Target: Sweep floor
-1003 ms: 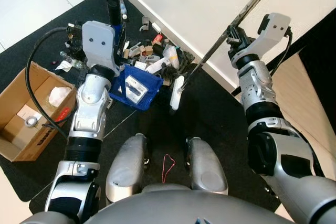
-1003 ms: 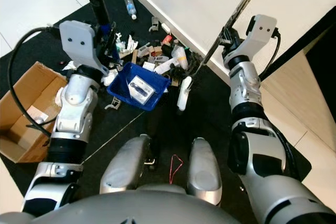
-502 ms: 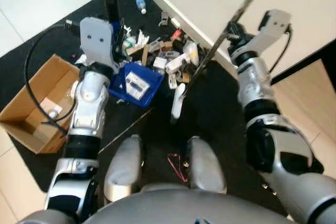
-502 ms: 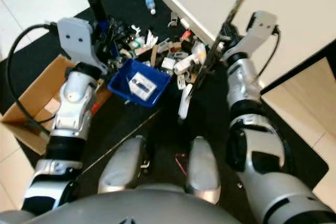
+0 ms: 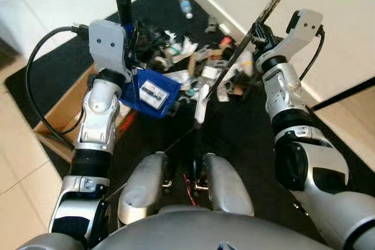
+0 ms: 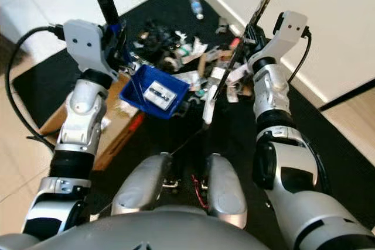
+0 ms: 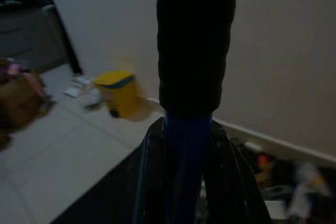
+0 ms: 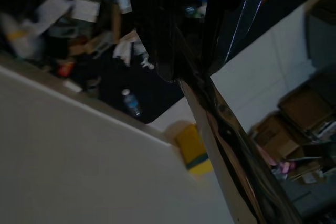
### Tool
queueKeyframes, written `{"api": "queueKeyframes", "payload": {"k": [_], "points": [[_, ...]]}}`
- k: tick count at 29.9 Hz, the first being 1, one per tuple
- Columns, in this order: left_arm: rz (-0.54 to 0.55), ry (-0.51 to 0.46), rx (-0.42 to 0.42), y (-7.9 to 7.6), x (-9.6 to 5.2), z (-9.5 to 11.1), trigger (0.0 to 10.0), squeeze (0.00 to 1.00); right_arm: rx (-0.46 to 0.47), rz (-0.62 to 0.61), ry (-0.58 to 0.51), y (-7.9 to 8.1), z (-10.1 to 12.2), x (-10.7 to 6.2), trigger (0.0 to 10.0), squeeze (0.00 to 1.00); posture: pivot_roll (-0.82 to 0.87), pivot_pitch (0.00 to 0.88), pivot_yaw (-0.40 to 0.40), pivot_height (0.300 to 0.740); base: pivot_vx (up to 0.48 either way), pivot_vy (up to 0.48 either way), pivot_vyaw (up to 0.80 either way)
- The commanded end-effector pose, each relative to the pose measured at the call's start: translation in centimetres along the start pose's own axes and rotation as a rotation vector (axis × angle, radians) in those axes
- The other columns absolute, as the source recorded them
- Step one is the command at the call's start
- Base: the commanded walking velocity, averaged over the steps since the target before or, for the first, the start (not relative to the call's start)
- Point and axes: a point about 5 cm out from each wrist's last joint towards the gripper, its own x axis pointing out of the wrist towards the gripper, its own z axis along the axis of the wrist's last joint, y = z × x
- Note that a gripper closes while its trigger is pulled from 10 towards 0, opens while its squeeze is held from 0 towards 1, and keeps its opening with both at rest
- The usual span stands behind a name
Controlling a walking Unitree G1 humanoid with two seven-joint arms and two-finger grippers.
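While the camera has swung, each end effector still grasps its tool: left (image 5: 128,27) dustpan (image 5: 151,91), right (image 5: 258,30) broom (image 5: 234,62).

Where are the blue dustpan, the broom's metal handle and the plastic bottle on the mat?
blue dustpan (image 5: 153,93), left eye view, on its inner floor.
broom's metal handle (image 5: 270,3), left eye view, on the upper shaft.
plastic bottle (image 6: 196,5), right eye view, on its body.

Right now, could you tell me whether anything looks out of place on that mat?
Yes: a heap of litter lies scattered on the black mat along the wall, with a bottle apart from it. The blue dustpan already holds a piece.
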Motion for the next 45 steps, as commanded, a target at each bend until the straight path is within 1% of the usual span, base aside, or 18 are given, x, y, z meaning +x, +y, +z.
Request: {"api": "queueKeyframes", "payload": {"k": [1, 13, 23, 32, 35, 41, 45], "points": [[-0.003, -0.049, 0.025, 0.4, 0.1, 0.8, 10.0, 0.0, 0.0, 0.012, -0.03, 0.2, 0.5, 0.2, 10.0, 0.0, 0.17, 0.037, -0.003, 0.74, 0.0, 0.0, 0.0], [-0.015, -0.098, 0.038, 0.6, 0.5, 1.8, 10.0, 0.0, 0.002, 0.006, -0.027, 0.1, 0.3, 0.1, 10.0, 0.0, 0.17, 0.041, 0.002, 0.74, 0.0, 0.0, 0.0], [-0.021, -0.1, 0.046, 0.7, 0.5, 1.8, 10.0, 0.0, 0.004, 0.005, -0.029, 0.2, 0.2, 0.1, 10.0, 0.0, 0.17, 0.042, 0.006, 0.74, 0.0, 0.0, 0.0], [0.012, -0.083, 0.109, 1.8, 0.4, 1.6, 10.0, 0.0, 0.003, 0.006, -0.026, 0.2, 0.2, 0.1, 10.0, 0.0, 0.18, 0.045, 0.003, 0.74, 0.0, 0.0, 0.0], [0.012, -0.081, 0.128, 1.8, 0.5, 1.6, 10.0, 0.0, 0.004, 0.009, -0.025, 0.3, 0.1, 0.1, 10.0, 0.0, 0.18, 0.045, 0.003, 0.74, 0.256, -0.399, 0.0], [0.009, -0.077, 0.128, 1.5, 0.5, 1.5, 10.0, 0.0, 0.006, 0.01, -0.026, 0.3, 0.1, 0.1, 10.0, 0.0, 0.18, 0.046, 0.004, 0.74, 0.282, -0.384, 0.0], [0.013, -0.07, 0.129, 1.7, 0.3, 1.3, 10.0, 0.0, 0.003, 0.007, -0.026, 0.2, 0.1, 0.0, 10.0, 0.0, 0.18, 0.047, 0.004, 0.74, 0.0, 0.0, 0.0]]}}
